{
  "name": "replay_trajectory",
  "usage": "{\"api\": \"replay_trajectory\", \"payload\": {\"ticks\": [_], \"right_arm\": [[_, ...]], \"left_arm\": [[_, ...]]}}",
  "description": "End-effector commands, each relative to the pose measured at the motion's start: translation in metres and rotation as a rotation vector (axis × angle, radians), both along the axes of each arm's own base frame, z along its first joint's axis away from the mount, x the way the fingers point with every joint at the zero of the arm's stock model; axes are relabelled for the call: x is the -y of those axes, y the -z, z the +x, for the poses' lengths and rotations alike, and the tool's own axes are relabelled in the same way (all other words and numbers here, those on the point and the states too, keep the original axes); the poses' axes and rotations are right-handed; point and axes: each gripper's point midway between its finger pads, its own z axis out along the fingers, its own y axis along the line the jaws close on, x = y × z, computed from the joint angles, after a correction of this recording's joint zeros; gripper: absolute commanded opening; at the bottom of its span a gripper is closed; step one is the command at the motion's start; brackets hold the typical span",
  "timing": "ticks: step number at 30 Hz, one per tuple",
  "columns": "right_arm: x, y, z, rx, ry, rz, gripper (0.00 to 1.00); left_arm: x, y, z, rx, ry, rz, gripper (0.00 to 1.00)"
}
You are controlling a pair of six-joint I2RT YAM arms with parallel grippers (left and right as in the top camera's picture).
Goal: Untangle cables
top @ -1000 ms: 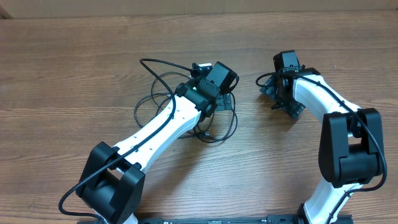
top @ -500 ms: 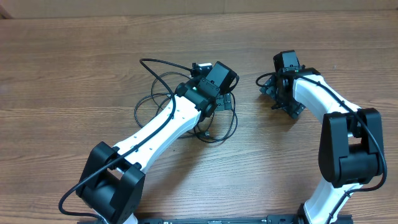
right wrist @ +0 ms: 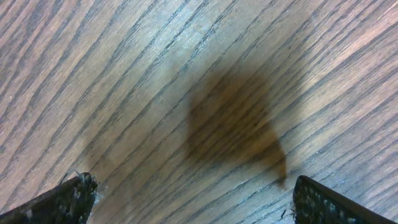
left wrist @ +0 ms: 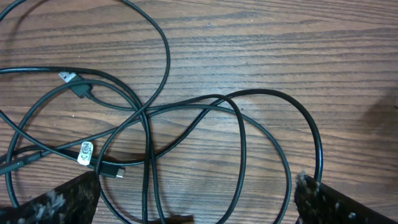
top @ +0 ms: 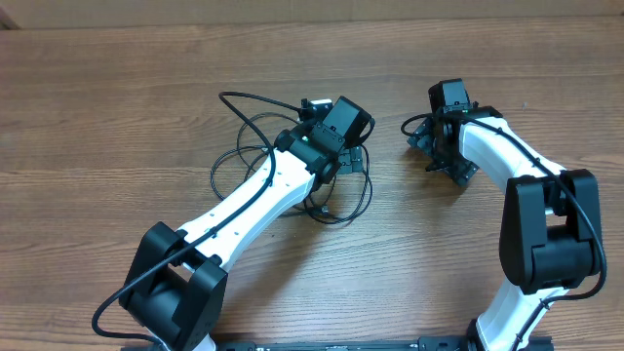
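Left gripper [left wrist: 198,204] is standing wide open, its two fingers [left wrist: 59,200] showing at the lower corners of the left wrist view and closing on nothing. It is hanging well above the right-hand part of the cables [top: 244,99], which are lying in a loose tangle on the wooden table [top: 117,78], left of centre, with the left arm [top: 253,200] stretching across them. Seen from the wrist, thin black loops are crossing one another several times. A plug with a silver tip [left wrist: 76,86] is lying at the upper left, and a second plug [left wrist: 111,170] is lying lower down, just beside a small white tag [left wrist: 86,152] on a cord. One loop is curving close to the right-hand finger; whether it is touching, I cannot tell. Over to the right, the right gripper [top: 426,146] is also gaping wide and holding nothing, sitting well apart from the tangle above bare wood. Its own camera is showing only grain and a blurred dark shadow [right wrist: 230,127] between the fingertips.
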Motion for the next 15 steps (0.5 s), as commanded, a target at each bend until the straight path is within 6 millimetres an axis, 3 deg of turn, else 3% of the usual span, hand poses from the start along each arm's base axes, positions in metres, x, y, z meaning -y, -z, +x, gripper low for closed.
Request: {"api": "replay_trajectory", "payload": {"ticks": [1,15], "right_arm": [[0.0015,-0.0030,0.0001,0.009,0.006,-0.005,1.00],[0.0015,-0.0030,0.0001,0.009,0.006,-0.005,1.00]], "left_arm": [[0.0002,0.0025,0.0013,-0.009,0.000,0.000,1.00],[-0.0007,0.0031,0.0004,-0.014,-0.001,0.004,1.00]]}}
